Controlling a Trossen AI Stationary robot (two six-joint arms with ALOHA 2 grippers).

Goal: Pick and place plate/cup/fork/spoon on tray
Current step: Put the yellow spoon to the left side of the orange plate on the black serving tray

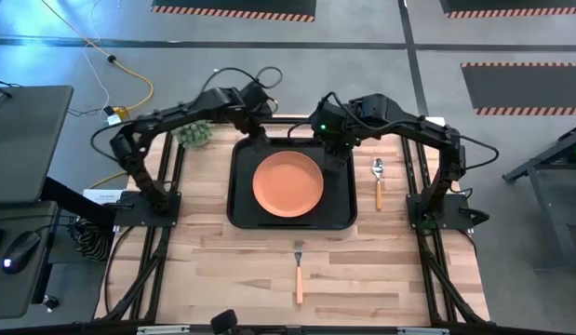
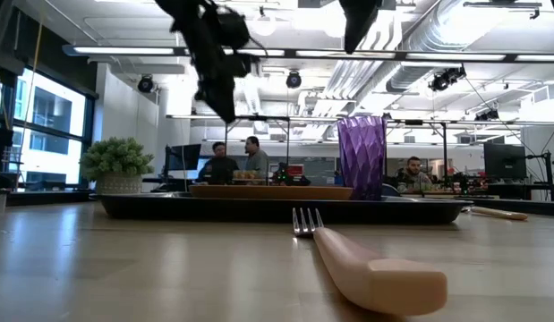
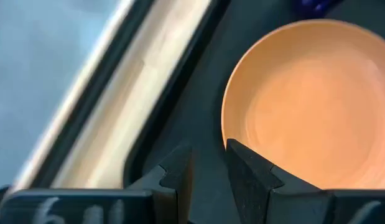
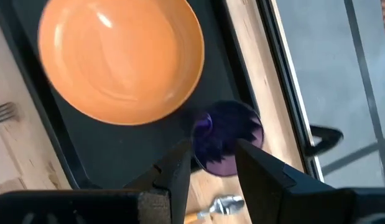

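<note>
My right gripper point(image 4: 208, 163) hovers over the cup point(image 4: 226, 144), fingers parted, empty; cup upright at tray's point(image 1: 241, 216) far right corner beside the plate point(image 1: 288, 183). Left gripper point(image 3: 208, 168) empty, barely parted.

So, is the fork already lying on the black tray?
No. In the high view the fork lies on the bare wooden table, apart from the tray, which holds the plate.

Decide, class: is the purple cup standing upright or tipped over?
Upright. The low view shows the cup standing tall on the tray beside the plate.
</note>
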